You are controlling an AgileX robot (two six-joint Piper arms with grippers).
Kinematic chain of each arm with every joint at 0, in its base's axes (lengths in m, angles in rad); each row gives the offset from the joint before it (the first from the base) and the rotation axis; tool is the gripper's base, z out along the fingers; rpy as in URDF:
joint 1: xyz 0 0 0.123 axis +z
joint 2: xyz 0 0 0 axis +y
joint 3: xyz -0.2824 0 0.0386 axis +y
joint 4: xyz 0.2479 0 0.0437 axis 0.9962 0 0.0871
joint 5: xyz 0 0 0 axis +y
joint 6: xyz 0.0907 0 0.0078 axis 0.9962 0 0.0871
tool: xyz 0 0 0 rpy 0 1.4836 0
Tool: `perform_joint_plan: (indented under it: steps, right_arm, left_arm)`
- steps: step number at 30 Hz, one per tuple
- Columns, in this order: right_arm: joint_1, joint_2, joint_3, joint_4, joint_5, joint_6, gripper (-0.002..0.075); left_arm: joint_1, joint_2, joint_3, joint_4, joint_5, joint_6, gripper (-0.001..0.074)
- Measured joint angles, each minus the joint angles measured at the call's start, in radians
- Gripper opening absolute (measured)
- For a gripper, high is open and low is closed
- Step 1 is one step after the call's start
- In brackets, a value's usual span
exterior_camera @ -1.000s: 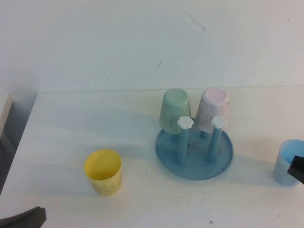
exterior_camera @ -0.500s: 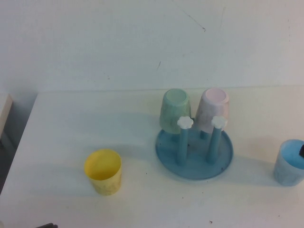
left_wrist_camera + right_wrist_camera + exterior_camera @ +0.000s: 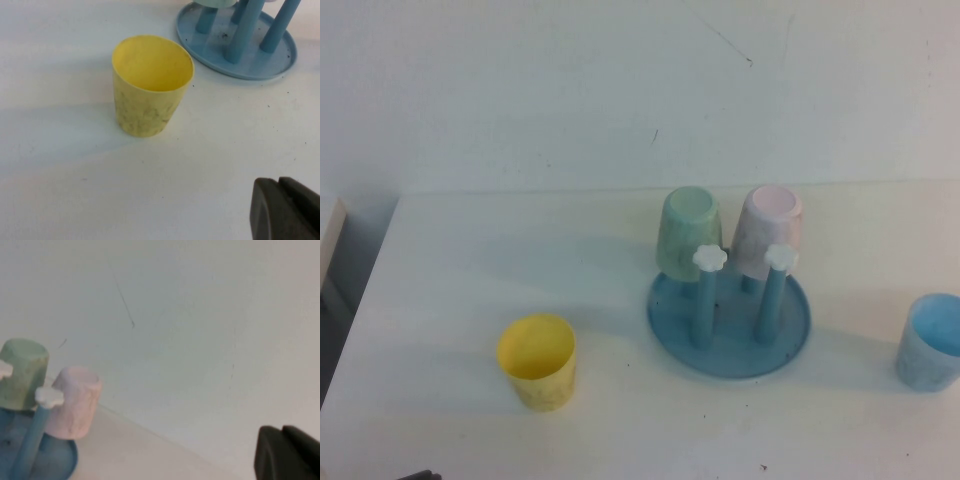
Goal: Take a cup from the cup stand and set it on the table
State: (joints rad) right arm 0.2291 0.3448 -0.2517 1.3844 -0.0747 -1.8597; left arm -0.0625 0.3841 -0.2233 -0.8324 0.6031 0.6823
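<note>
High view: the blue cup [image 3: 928, 342] stands upright on the white table [image 3: 470, 260], well to the right of the cup stand [image 3: 730, 318] and clear of it. A green cup [image 3: 689, 232] and a pink cup [image 3: 770, 232] hang upside down on the stand's far pegs, and the two near pegs with white knobs [image 3: 709, 257] are bare. A yellow cup [image 3: 537, 361] stands upright on the table to the stand's left.

Only a bit of our left arm shows in this view, at the bottom left edge. In the left wrist view, our left gripper [image 3: 289, 210] appears only as a dark corner above the table near the yellow cup; we cannot tell how its fingers stand. In the right wrist view, our right gripper [image 3: 287, 454] is a dark corner raised toward the wall, and we cannot tell its fingers either.

We judge the blue cup placed. To finish well, we should keep both arms clear of the cups.

We see no writing or brands.
</note>
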Motion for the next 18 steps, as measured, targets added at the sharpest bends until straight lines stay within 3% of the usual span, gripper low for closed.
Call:
perform_joint_plan:
  steps: [4, 8, 11, 18]
  right_arm:
    - [-0.053, -0.114, 0.183, -0.651, 0.012, 0.756, -0.0001]
    - [-0.175, -0.261, 0.268, -1.135, 0.298, 1.350, -0.0001]
    - [-0.217, -0.340, 0.279, -1.325, 0.433, 1.520, -0.0001]
    - [-0.194, -0.357, 0.277, -1.394, 0.434, 1.624, -0.0001]
  left_arm:
    - [0.000, 0.000, 0.000, 0.000, 0.000, 0.003, -0.0002]
    - [0.000, 0.000, 0.000, 0.000, 0.000, 0.005, -0.0002]
    - [0.000, 0.000, 0.000, 0.000, 0.000, 0.005, -0.0002]
    - [0.000, 0.000, 0.000, -0.004, 0.002, 0.005, -0.0001]
